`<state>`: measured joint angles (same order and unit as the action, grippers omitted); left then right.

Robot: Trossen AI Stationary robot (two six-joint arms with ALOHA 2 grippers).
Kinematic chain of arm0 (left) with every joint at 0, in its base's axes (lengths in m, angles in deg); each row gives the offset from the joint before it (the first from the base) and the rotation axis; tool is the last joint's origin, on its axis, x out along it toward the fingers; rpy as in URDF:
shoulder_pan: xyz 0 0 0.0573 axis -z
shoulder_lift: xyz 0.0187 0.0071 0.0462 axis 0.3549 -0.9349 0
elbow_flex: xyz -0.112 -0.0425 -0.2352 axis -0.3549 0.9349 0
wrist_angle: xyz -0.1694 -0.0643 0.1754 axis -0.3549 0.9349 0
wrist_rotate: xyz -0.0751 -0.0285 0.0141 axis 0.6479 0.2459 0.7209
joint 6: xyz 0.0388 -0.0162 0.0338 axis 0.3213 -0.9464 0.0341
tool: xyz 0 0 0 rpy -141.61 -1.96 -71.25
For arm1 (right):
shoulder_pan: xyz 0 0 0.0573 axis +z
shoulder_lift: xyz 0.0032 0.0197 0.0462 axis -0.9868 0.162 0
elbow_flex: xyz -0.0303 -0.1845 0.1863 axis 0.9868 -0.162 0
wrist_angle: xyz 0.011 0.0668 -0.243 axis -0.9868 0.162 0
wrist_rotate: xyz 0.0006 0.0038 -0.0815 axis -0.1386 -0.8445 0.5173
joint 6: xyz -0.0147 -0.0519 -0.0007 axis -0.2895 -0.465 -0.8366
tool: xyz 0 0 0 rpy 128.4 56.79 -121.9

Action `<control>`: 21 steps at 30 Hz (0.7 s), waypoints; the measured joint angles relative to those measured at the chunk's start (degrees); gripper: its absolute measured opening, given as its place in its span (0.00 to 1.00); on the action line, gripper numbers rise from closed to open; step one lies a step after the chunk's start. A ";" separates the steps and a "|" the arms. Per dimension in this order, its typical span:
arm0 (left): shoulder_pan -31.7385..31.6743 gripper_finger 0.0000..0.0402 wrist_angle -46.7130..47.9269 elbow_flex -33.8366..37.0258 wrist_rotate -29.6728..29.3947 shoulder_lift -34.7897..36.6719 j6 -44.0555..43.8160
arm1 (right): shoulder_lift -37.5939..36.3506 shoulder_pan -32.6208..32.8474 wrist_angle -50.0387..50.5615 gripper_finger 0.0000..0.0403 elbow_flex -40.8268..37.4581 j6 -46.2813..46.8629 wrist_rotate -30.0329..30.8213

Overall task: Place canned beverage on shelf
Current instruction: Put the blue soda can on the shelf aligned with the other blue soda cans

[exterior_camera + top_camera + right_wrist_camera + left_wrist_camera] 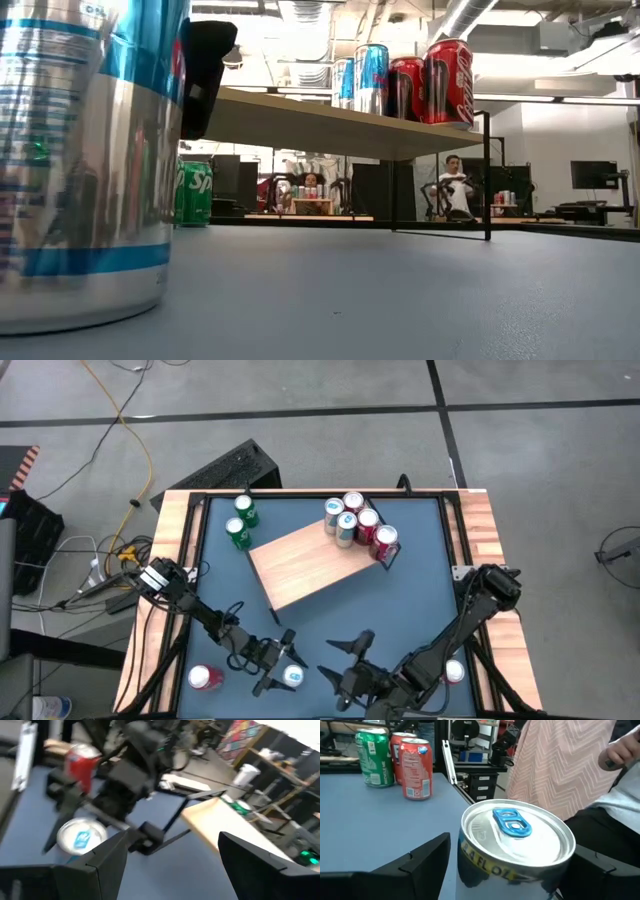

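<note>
A silver can with a blue pull tab (512, 845) stands upright on the blue tabletop near its near edge (292, 677); it fills the left of the low view (90, 160). My left gripper (512, 870) is open, one finger on each side of the can's upper wall; I cannot tell whether they touch it. My right gripper (345, 660) is open and empty just to the right of the can. The light wood shelf (310, 565) stands mid-table on thin black legs, with several cans (355, 522) on its far right end.
Two green cans (240, 522) stand at the far left beside the shelf. A red can (205, 678) stands at the near left, another can (455, 672) at the near right. A person in a striped garment (555, 765) is close beyond the table edge.
</note>
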<state>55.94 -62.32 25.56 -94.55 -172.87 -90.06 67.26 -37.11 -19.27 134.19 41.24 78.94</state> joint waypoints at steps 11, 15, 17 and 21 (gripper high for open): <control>-0.28 0.75 -0.59 0.00 2.40 0.13 -0.35 | -0.63 -5.19 11.11 0.77 8.17 -8.44 -26.96; -0.94 0.75 -0.60 0.00 4.63 0.13 -1.64 | -0.50 -8.37 14.69 0.77 9.90 -11.68 -39.49; -1.19 0.75 -0.62 0.00 5.93 0.13 -1.92 | -0.50 -9.93 14.60 0.77 10.46 -13.62 -44.73; -1.75 0.75 -0.54 0.00 8.06 0.14 -4.51 | -0.35 -12.47 13.76 0.77 11.19 -16.42 -52.40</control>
<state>54.19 -62.87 25.56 -86.49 -172.73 -94.57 66.91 -49.58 -5.51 145.38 24.82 26.53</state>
